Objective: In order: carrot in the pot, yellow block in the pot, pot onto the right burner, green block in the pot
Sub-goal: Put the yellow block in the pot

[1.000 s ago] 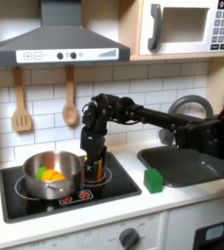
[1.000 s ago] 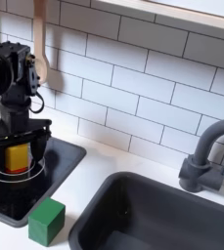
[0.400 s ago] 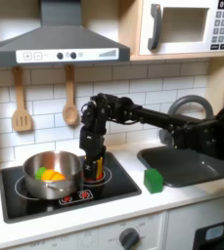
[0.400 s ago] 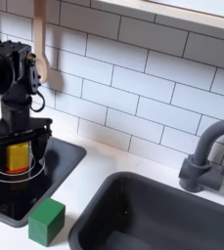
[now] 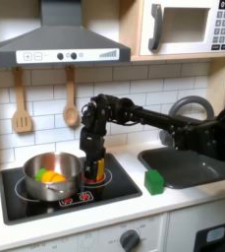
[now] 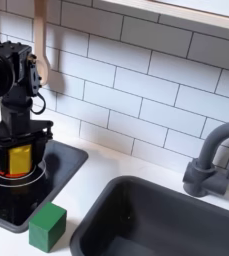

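gripper (image 6: pixel 19 165) of the black arm clamps the small bright yellow ridged block (image 6: pixel 20 158) just above the stovetop's right burner (image 5: pixel 106 181). orange toy carrot (image 5: pixel 51 176) lies inside the round shiny steel pot (image 5: pixel 52 177). small green chunky block (image 5: pixel 154 181) sits on the counter beside the black sink (image 5: pixel 188 164).

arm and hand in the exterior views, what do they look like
The arm is all matte black, built of boxy jointed segments with a chunky rounded block at the wrist. The hand is black too, with two flat fingers. A cable loops out near the wrist, but no markings can be made out.
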Controlling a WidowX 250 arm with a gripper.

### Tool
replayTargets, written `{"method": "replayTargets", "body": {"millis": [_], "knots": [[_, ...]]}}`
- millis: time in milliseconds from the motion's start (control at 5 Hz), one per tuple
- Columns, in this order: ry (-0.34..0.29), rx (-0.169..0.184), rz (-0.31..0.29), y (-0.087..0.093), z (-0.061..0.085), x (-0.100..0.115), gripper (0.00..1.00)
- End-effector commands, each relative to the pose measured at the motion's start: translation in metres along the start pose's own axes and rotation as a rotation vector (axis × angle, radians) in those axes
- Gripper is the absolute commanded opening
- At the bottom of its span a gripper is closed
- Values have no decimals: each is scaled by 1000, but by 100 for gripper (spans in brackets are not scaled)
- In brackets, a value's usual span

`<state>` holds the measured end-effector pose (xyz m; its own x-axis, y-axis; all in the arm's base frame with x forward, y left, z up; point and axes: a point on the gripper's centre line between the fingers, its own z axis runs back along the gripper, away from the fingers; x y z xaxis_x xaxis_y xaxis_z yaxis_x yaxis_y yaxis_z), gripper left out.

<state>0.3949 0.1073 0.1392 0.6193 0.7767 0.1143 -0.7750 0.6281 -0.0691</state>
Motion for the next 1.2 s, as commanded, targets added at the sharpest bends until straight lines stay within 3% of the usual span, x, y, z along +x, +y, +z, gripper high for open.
{"method": "replayTargets", "body": {"millis": [0, 400, 600, 800, 1000], "knots": [[-6, -25, -50, -4, 10, -8, 0], [0, -54, -102, 11, 30, -18, 0], [-2, -92, -180, 10, 48, -27, 0], [-1, -103, -222, 9, 58, -30, 0], [19, -113, -178, 22, 61, -19, 0]]}}
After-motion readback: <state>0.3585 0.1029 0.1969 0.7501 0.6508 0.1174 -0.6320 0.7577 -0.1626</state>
